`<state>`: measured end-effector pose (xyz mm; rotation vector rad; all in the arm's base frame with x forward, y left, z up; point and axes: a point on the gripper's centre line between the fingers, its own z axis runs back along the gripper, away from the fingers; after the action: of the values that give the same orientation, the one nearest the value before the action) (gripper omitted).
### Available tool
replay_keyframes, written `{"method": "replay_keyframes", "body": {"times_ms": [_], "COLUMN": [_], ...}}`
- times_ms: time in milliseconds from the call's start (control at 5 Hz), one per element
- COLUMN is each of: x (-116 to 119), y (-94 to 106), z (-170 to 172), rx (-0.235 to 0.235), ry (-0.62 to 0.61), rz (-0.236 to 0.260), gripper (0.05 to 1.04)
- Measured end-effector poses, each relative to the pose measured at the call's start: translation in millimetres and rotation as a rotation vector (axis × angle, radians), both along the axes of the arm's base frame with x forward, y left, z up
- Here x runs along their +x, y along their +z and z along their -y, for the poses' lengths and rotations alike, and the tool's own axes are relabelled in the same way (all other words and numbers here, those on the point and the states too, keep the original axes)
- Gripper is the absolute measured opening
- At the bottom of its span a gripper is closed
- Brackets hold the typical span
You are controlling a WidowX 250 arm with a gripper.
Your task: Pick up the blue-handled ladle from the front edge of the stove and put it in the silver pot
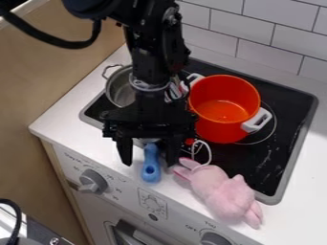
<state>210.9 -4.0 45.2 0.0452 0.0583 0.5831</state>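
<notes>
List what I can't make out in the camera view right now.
All in the camera view:
Blue handle, upper end: hidden behind the end effector.
Contact between end effector and blue handle: can't tell, depth unclear from this angle.
Steel pot, right side: hidden behind the arm.
Orange pot, left grip: partly behind the arm.
Lower-right knob: cut off by the bottom edge.

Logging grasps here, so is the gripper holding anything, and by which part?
Nothing is held; the gripper hangs open over the blue handle.
</notes>
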Motion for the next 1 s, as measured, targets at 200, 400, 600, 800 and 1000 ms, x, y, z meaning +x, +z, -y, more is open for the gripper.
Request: {"method": "replay_keyframes", "body": {"times_ms": [200,400,600,800,1000], "x": [-4,-7,-9,-11,-10], "y": [0.6,6.5,20.2,43.2,68.0], "z": [-4,-9,-14,-21,-28], "rx": [-0.017,-0.053,-0.056,-0.017,0.021], "ry": [-0.024,-0.042,-0.053,-0.071,-0.077], "rz": [-0.031,-0.066,-0.103,-0.17,-0.232], "gripper": [0.402,0.276,0.275,0.275,0.275]}}
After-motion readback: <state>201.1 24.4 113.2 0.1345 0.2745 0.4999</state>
